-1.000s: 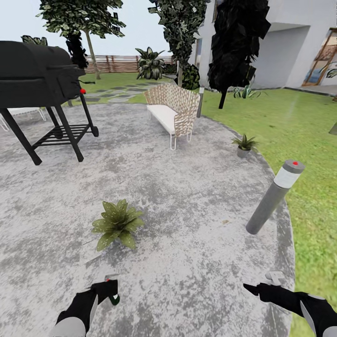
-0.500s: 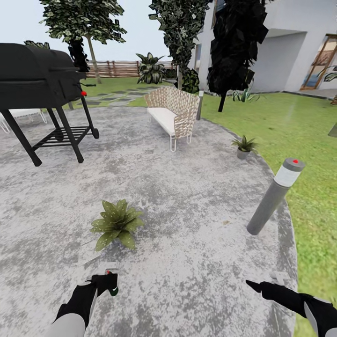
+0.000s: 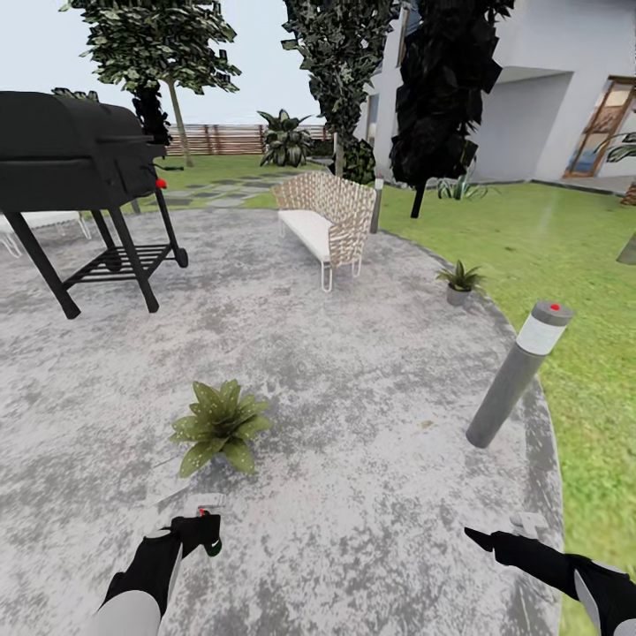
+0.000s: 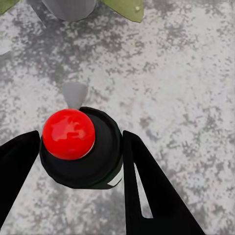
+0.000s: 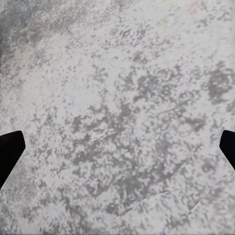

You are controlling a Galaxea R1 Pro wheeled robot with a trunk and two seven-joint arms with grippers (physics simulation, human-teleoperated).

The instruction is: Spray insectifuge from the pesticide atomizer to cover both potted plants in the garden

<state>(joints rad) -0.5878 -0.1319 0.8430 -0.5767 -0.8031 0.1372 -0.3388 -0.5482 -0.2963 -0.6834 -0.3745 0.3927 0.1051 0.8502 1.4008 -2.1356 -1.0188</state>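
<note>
Grey stone patio [image 3: 371, 371], open ahead of both tools. Left tool [image 3: 199, 534] clamped on atomizer [image 4: 81, 147], plant [image 3: 219, 424] just beyond. Right tool [image 3: 508, 534] spread wide, bollard [image 3: 519, 375] beyond.

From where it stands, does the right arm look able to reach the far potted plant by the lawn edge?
Probably not: the right claw sits low near the robot, while that far potted plant stands well beyond the bollard lamp.

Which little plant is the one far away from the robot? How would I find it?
Find the wicker bench at the back of the round stone patio, then look right along the patio's edge by the lawn. The potted plant stands there, showing a little grey pot, unlike the bigger rosette near the left gripper.
</note>
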